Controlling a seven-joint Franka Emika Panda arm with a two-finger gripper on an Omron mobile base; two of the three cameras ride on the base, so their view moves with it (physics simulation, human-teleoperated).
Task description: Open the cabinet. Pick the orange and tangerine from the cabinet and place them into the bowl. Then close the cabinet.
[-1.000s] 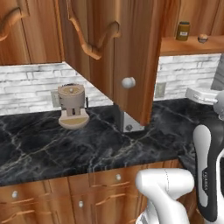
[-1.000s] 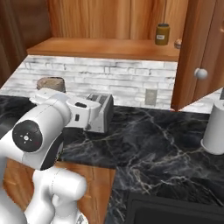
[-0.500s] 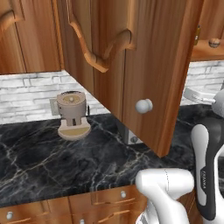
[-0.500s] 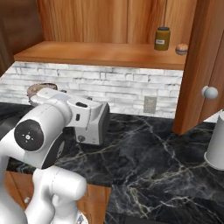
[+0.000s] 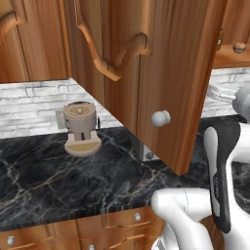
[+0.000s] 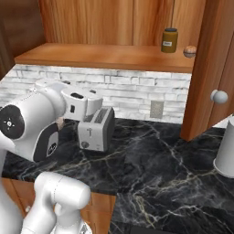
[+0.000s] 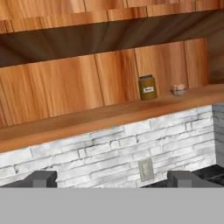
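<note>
Cabinet (image 6: 208,68) door's swung open, and your gripper (image 7: 111,179) faces the shelf with fingers spread, empty. No fruit visible beside the jar (image 7: 148,87), so scan along before reaching.

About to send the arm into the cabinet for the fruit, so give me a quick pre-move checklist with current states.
1. Cabinet door open: ok, it swings out over the counter.
2. Orange and tangerine located: cannot tell; the shelf shows a jar and a small round brownish thing, no clear orange fruit.
3. Gripper free: ok, fingertips apart, nothing between them.
4. Hand aimed at the shelf: ok, hand view faces it.
5. Bowl located: cannot tell.
6. Toaster near the arm: ok, apart from it.
</note>
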